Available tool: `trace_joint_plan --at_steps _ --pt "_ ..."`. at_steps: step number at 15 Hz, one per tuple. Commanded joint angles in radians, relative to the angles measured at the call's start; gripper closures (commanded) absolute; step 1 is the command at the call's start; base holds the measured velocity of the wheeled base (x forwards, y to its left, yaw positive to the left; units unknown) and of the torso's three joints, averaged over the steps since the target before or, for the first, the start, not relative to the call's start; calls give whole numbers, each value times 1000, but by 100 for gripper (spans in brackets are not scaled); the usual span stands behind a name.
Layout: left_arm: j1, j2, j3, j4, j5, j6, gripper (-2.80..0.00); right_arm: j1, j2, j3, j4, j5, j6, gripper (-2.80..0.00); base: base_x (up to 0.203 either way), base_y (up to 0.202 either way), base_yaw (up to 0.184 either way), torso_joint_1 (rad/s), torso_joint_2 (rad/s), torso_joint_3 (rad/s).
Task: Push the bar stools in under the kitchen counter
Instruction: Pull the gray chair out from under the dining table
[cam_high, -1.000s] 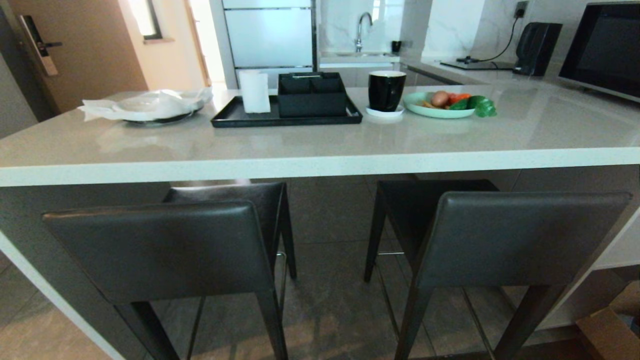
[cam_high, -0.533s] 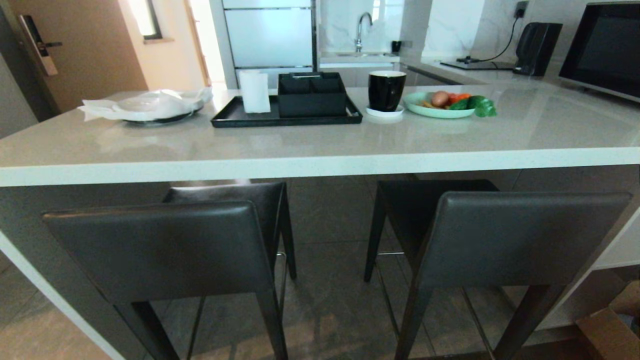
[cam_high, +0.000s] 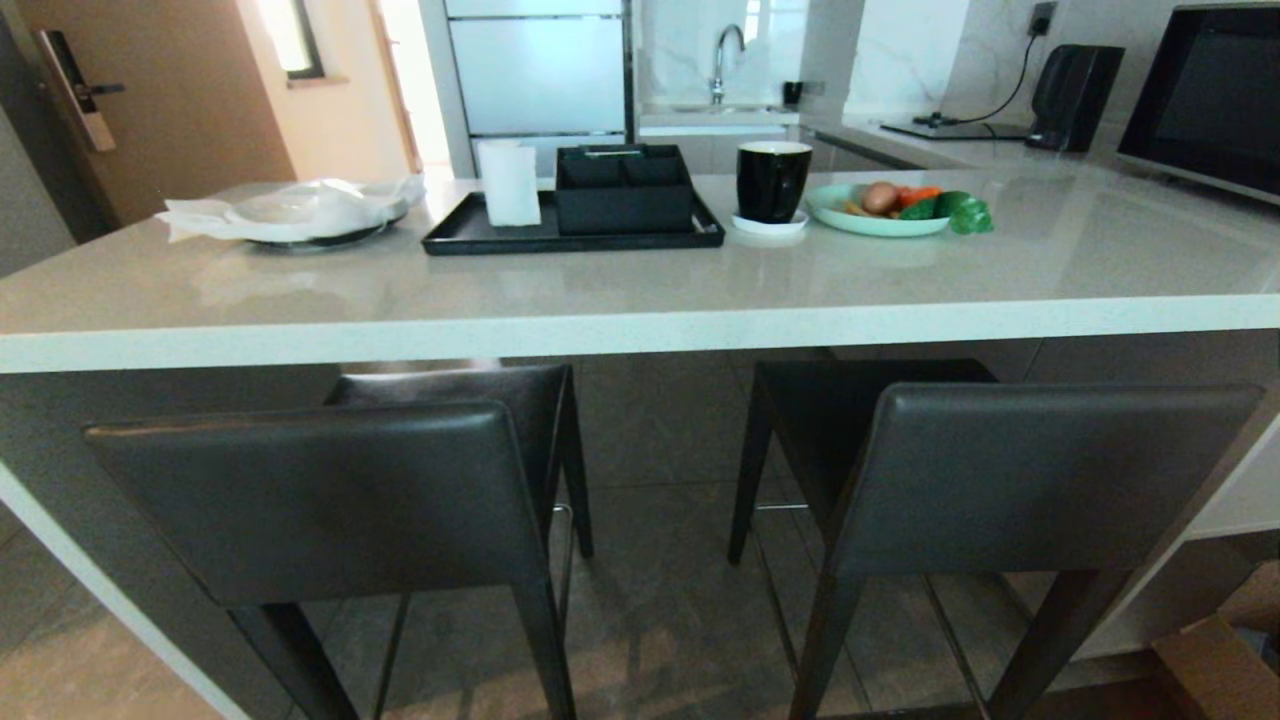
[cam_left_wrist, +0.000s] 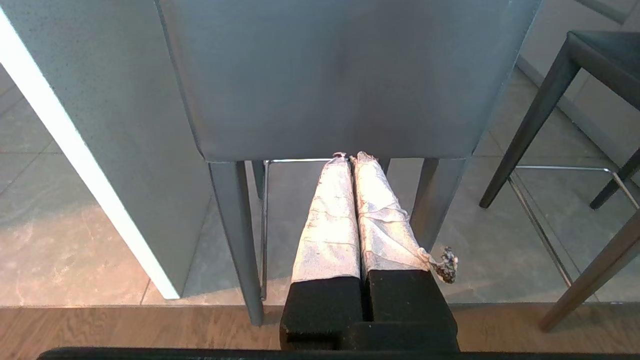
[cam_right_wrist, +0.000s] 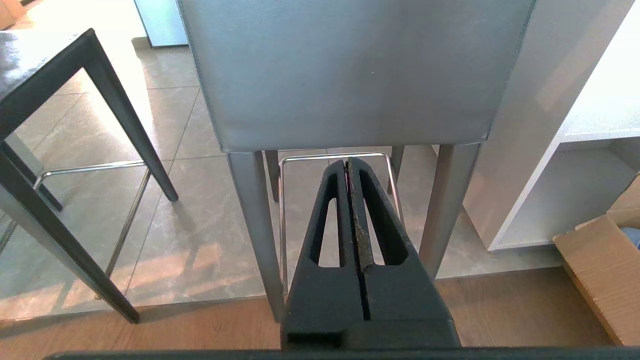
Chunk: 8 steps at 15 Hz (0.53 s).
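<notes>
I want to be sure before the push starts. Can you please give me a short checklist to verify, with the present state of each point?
1. Left gripper shut, holding nothing: ok.
2. Right gripper shut, holding nothing: ok.
3. Each gripper faces a backrest: ok; the left one points at the left stool, the right one at the right stool.
4. Stools pushed in under the kitchen counter: not ok; both backrests stand out in front of its edge.
5. Floor between the stool legs free of obstacles: ok where visible.
6. Grippers touching the backrests: cannot tell.
</notes>
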Motion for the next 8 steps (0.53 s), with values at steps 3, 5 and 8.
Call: trace_joint_plan --at_steps 3,5,8 --pt "0 1 2 -1 0 0 0 0 0 0 0 0 -1 0 0 0 0 0 0 0" --pt "0 1 2 -1 0 0 0 0 0 0 0 0 0 0 4 -91 6 1 0 2" --pt "0 1 2 -1 0 0 0 0 0 0 0 0 0 0 0 -192 2 1 -1 2"
